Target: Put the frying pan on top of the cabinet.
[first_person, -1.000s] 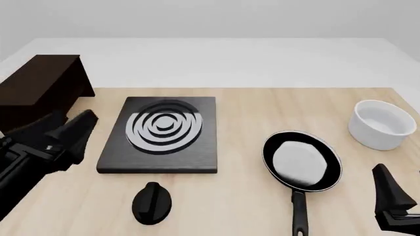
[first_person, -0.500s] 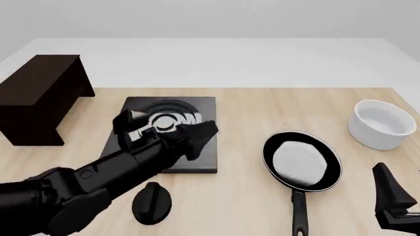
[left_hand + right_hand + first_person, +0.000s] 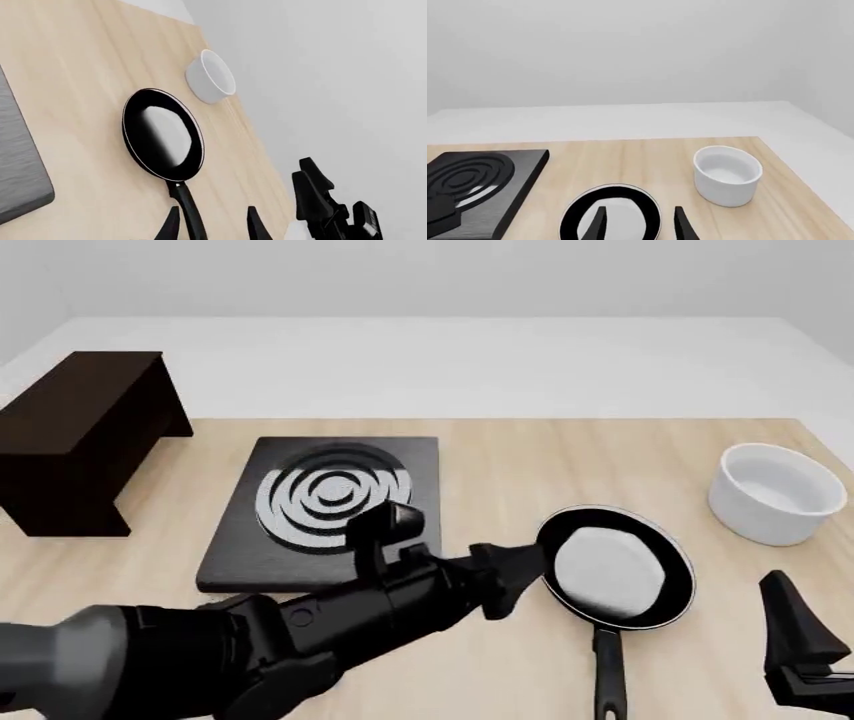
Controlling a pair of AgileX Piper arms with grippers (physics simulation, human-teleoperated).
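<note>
The frying pan (image 3: pixel 615 567) lies flat on the wooden table (image 3: pixel 507 465) at about 4 o'clock in the front view, its long thin handle (image 3: pixel 609 672) running straight back toward 6 o'clock, so its long axis goes near to far with the round bowl end farther away. The cabinet (image 3: pixel 74 430) stands well apart at 10 o'clock, its flat top bare.

The left arm (image 3: pixel 267 635) stretches low across the table from 7 o'clock toward the pan, passing in front of the burner plate (image 3: pixel 327 510). Its left gripper (image 3: pixel 514 575) sits just beside the pan's left rim; in the left wrist view the fingers (image 3: pixel 255 227) stand apart with the handle between them, not touching it.

The right gripper (image 3: pixel 801 655) rests at 5 o'clock, near the table edge, its fingers (image 3: pixel 682 225) also apart, the pan ahead of them. A white bowl (image 3: pixel 774 492) stands at 3 o'clock.
</note>
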